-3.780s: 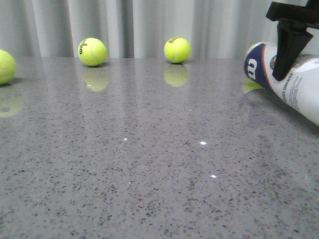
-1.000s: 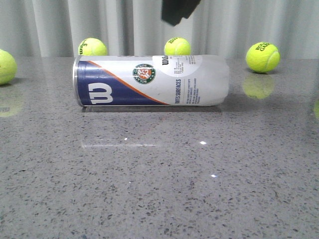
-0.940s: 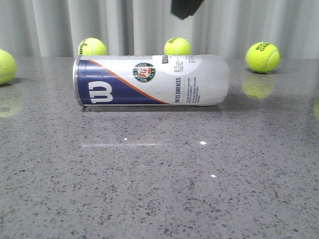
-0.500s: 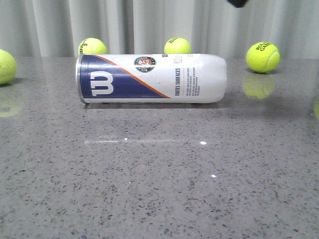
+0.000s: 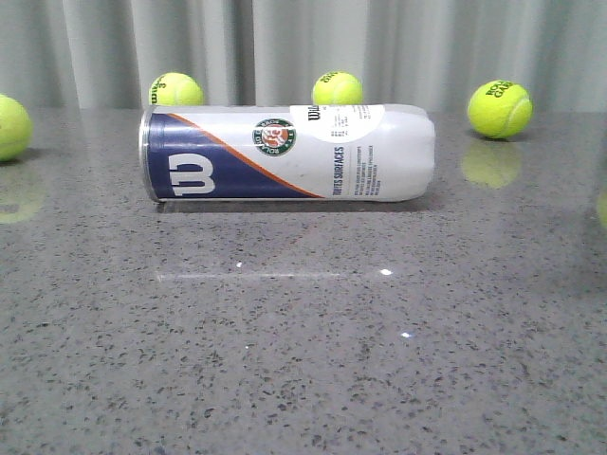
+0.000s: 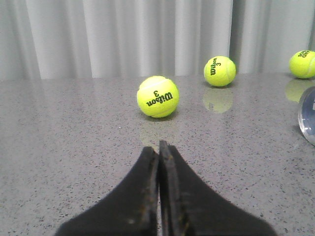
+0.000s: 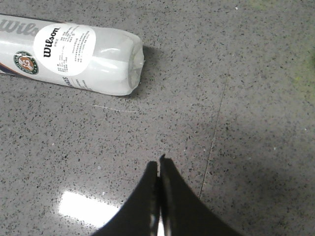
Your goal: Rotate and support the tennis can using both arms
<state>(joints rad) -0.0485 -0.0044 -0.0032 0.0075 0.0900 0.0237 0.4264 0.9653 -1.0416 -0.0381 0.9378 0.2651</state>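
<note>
The tennis can (image 5: 287, 153) lies on its side across the middle of the grey table, silver rim to the left, Roland Garros logo facing me. It also shows in the right wrist view (image 7: 69, 59), and its rim end shows at the edge of the left wrist view (image 6: 308, 115). My left gripper (image 6: 158, 146) is shut and empty, low over the table, apart from the can. My right gripper (image 7: 158, 162) is shut and empty, held above the table beyond the can's closed end. Neither arm shows in the front view.
Several yellow-green tennis balls stand behind the can: one far left (image 5: 11, 126), one behind the can's left end (image 5: 175, 89), one behind its middle (image 5: 338, 88), one at the right (image 5: 499, 108). A Wilson 3 ball (image 6: 157, 96) lies ahead of my left gripper. Grey curtain (image 5: 285, 47) behind.
The can was brought from the right edge to the middle and laid across the table. The black gripper above it rose out of the front view. The can rocked slightly and settled.
</note>
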